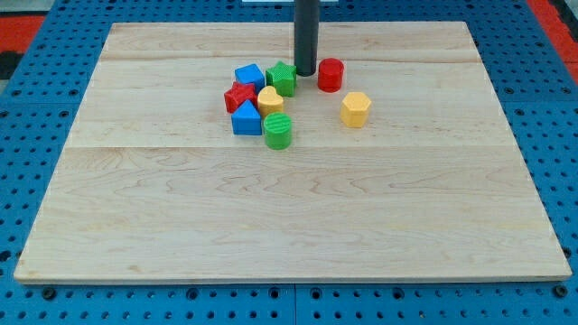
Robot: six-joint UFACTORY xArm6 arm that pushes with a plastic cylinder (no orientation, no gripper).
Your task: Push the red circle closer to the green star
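Note:
The red circle stands on the wooden board near the view's top middle. The green star lies to its left, at the top right of a cluster of blocks. My tip rests on the board in the gap between the two, close to both. The rod rises straight up out of the view's top.
The cluster holds a blue cube, a red star, a yellow heart, a blue triangle and a green circle. A yellow hexagon stands alone below and right of the red circle.

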